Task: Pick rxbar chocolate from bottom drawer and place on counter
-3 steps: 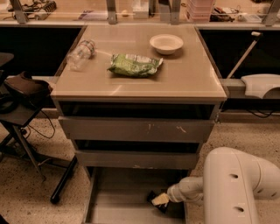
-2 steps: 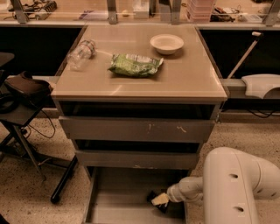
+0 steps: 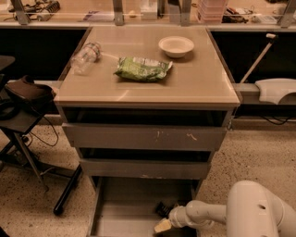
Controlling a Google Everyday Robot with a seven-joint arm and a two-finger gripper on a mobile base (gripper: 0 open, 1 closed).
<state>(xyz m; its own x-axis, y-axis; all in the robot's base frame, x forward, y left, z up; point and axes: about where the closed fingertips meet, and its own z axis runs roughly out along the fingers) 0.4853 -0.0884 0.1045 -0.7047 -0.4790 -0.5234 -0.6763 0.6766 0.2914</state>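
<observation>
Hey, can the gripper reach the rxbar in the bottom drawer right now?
Probably yes. The bottom drawer is pulled open, and the gripper sits low inside it, right beside the dark rxbar, with nothing visible between them.

Floor: speckled terrazzo under warm light. Rear: a long cluttered bench with metal uprights and a dark recess beneath. Left: a black stool frame carrying a dark brown bundle, with a black cable trailing down. Right: a white moulded housing. The gripper sits low inside the open bottom drawer.
</observation>
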